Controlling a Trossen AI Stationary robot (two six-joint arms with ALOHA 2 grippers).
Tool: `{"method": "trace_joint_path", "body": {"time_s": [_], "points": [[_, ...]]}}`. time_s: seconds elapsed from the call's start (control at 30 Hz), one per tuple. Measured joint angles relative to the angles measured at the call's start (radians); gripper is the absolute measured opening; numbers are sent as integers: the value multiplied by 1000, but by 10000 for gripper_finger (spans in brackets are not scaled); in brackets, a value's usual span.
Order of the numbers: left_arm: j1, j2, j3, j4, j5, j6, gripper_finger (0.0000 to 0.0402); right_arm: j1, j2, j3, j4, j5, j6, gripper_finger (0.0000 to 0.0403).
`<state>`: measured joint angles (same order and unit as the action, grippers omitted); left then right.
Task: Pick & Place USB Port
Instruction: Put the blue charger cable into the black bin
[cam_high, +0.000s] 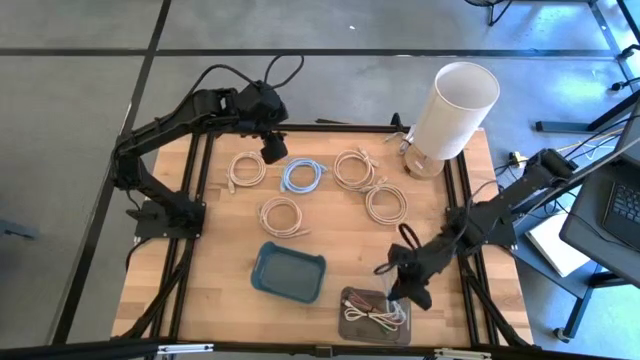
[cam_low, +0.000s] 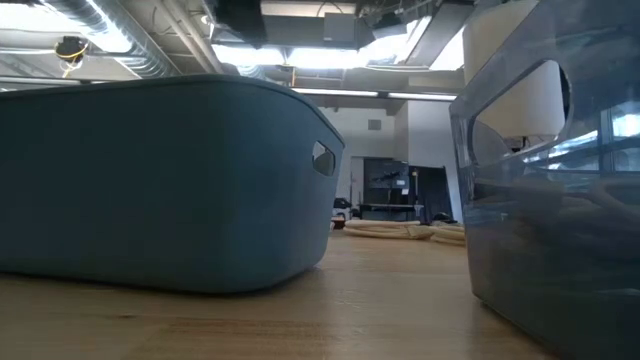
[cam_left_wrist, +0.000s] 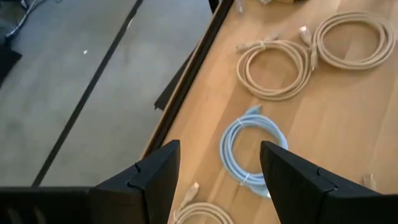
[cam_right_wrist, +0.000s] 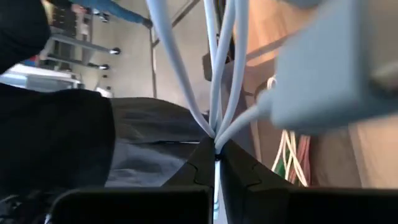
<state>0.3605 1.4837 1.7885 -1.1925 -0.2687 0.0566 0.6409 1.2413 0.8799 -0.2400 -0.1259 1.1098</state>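
Right hand (cam_right_wrist: 216, 154) pinches white USB cables (cam_right_wrist: 214, 74) above the grey tray (cam_high: 352, 322); no writing legible.

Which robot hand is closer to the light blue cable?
Left. The left gripper hovers right beside the light blue cable. The right gripper is far away, by the clear tray.

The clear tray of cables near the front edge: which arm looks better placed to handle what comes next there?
The right. Its gripper hangs just over the clear tray, jaws already pinched shut on thin pale cables. The left gripper hovers open across the table, above the light blue coil.
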Motion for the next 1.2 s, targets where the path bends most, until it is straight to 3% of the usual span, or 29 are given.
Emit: {"method": "trace_joint_path", "body": {"time_s": [0.2, 0.67, 1.2], "points": [[4, 0, 0, -57, 2, 0, 216, 23, 118, 0, 1, 52, 36, 3], [2, 0, 0, -68, 2, 61, 216, 26, 393, 142, -134, -69, 35, 3], [5, 0, 0, -66, 2, 106, 216, 33, 473, 200, -210, -107, 65, 3]]}}
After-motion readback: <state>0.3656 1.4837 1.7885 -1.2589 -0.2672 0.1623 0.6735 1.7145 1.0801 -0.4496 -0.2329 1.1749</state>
